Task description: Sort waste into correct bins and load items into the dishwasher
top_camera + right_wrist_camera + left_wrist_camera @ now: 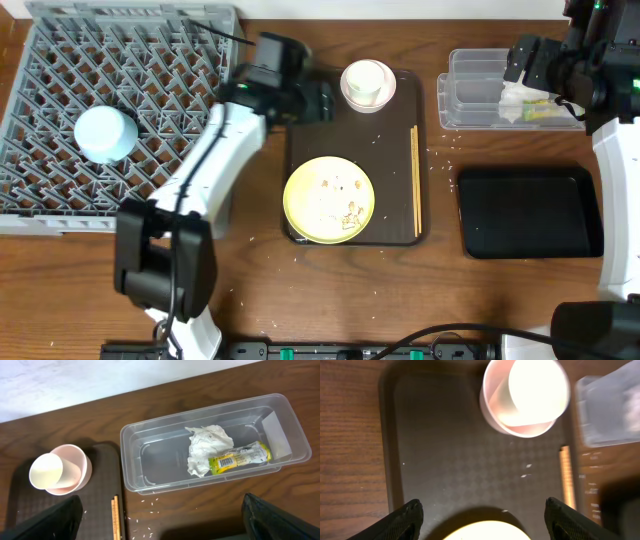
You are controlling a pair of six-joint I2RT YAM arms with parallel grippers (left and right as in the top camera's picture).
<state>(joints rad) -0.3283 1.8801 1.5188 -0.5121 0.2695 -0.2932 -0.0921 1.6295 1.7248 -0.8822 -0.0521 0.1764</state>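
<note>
Left end effector [482,519], spread wide, hovers over the serving tray [445,460] facing the pink bowl [525,397], seemingly to grasp it. Right end effector [167,522] hangs open above the clear tub [160,462] holding tissue [207,447] and wrapper [240,456].

- The rack [50,70], upper left of the overhead view, is looking like matt grey plastic.
- The tub [160,462] is showing clear, smooth plastic.
- The tissue [207,445] is looking like crumpled, soft white paper.
- The wrapper [240,456] is shining like glossy film.
- The black tray [525,212], lower right, is gleaming, smooth and glossy.
- The brown tray [450,460] is showing a matt, finely patterned surface.
- The chopsticks [415,180] are looking wooden.
- The plate [305,195] is looking smooth.
- The table [480,300] is showing wood grain.
</note>
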